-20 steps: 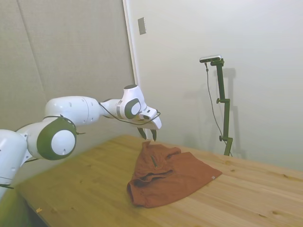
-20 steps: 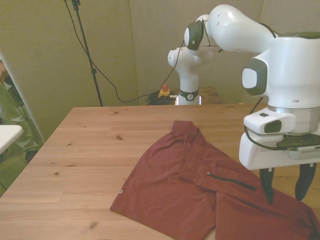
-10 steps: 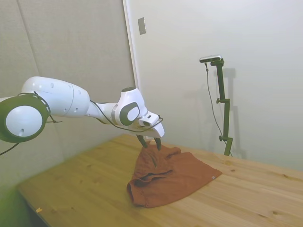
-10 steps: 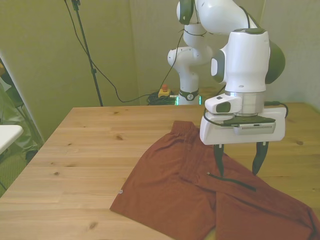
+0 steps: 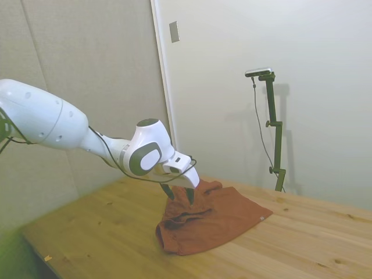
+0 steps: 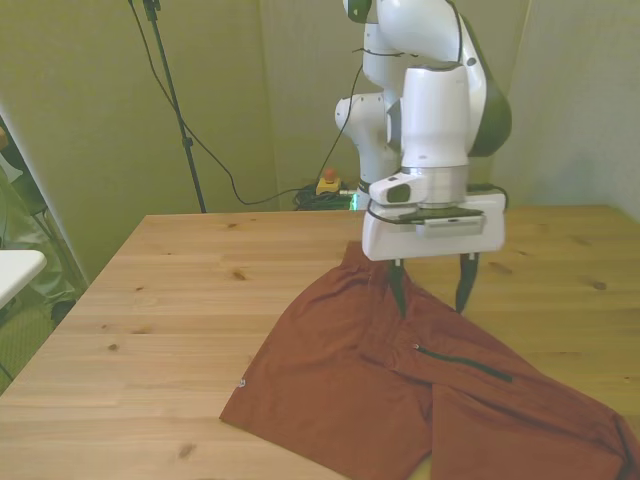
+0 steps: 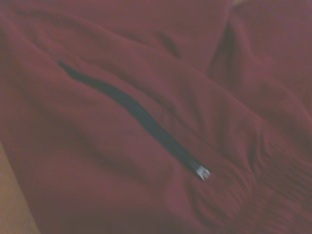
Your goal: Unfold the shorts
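A: Is there any writing, label or number to read here?

B: None. The shorts (image 6: 360,390) carry a small pale tag (image 6: 241,381) at one hem, but it is too small to show any letters.

A: And on the arm?

B: The gripper (image 6: 432,289) housing shows no legible mark in the front or side views; the wrist view is blurred.

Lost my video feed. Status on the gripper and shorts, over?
Gripper open, fingers moving above the shorts near the waistband. Shorts lying folded on the table, not gripped. Nothing in the way.
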`<state>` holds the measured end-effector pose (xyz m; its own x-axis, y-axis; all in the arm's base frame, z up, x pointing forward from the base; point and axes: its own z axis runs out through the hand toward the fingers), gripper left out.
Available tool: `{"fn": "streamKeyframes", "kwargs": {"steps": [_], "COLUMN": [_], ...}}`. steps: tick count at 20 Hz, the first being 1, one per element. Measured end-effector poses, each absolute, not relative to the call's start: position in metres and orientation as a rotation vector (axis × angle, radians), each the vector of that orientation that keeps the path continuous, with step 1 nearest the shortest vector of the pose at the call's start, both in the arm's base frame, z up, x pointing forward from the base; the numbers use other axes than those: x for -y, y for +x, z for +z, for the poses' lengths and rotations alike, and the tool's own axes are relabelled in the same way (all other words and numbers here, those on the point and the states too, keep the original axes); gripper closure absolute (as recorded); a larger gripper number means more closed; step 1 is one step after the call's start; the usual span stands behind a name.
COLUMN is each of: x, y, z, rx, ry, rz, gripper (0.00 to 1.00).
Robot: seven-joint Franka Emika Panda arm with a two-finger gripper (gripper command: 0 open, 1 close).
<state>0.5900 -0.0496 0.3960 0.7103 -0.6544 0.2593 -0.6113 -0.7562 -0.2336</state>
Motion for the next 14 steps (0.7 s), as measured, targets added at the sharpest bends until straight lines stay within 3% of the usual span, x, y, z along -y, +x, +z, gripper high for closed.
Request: {"fn": "streamKeyframes", "kwargs": {"steps": [3,10,14], "x": [0.075,0.123,0.151], "y": [0.570,0.571,0.583], "z": [0.402,0.420,0.408], "rx": [-1.024,-1.020,-1.024], "ry": [-2.746,-2.688,-2.662], "rz": [-0.504,-0.544,-0.525], "gripper": [0.00,0.00,0.00]}}
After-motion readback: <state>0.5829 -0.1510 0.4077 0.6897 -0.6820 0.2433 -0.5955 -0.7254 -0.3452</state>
